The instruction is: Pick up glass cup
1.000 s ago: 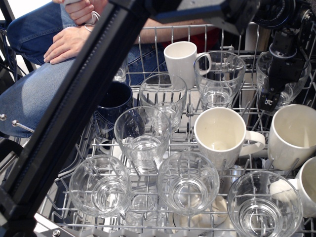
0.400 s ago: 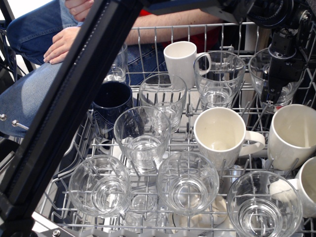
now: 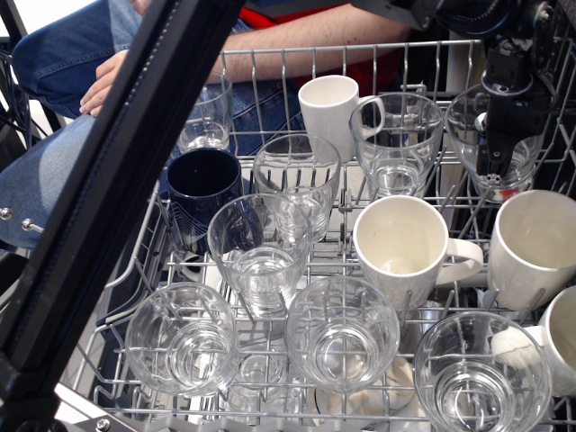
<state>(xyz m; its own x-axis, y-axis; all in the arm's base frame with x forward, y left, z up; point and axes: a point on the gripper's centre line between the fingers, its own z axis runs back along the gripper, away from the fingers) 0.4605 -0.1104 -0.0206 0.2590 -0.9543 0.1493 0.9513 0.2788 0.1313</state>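
Observation:
The glass cup (image 3: 463, 126) is a clear rounded tumbler at the back right of the wire dish rack (image 3: 270, 58). My black gripper (image 3: 498, 166) comes down from the top right. One finger reaches inside the cup and the jaws look shut on its rim. The cup sits slightly raised and tilted above the rack wires. Several similar clear tumblers stand in the rack, such as one next to it (image 3: 399, 139) and one in the middle (image 3: 261, 243).
White mugs (image 3: 400, 247) (image 3: 531, 247) (image 3: 328, 112) and a dark blue mug (image 3: 202, 184) stand among the glasses. A small straight glass (image 3: 207, 117) is at the back left. A black arm link (image 3: 117, 180) crosses the left foreground. A person's arm and jeans (image 3: 54, 54) are behind the rack.
The gripper and the glass cup have moved together a little left and upward. The black arm link has swung left, uncovering the small glass at the back left.

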